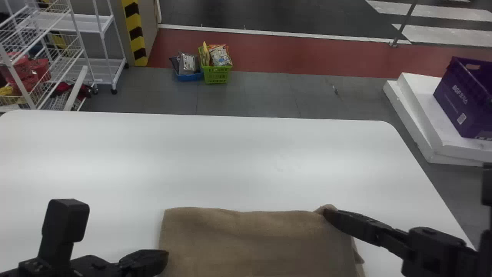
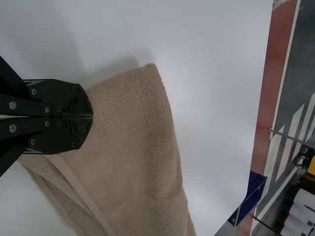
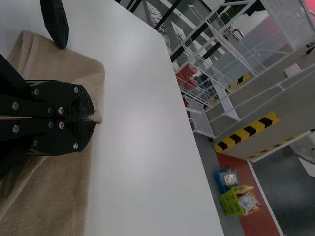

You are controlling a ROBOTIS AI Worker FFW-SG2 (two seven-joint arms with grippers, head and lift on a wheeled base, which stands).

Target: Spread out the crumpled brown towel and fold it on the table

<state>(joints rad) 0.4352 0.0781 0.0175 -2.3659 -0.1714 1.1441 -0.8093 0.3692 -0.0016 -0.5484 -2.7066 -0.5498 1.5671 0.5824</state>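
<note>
Towel (image 1: pixel 250 242): brown rectangular terrycloth, between tools
Right tool (image 3: pixel 93 118): black, flat-fingered; grasping towel, likely controlling the fold
Left tool (image 2: pixel 91 115): black, flat-fingered; clenched at towel edge, likely steadying

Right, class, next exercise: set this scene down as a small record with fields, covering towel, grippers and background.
towel: brown, laid fairly flat, layers showing at its lower right in the head view
surface: white table
left gripper: shut, at the towel's left side
right gripper: shut on the towel's far right corner, a bit of cloth poking out between the tips
floor beyond: green basket of packets beside a blue one
right background: purple crate on white slabs
</note>
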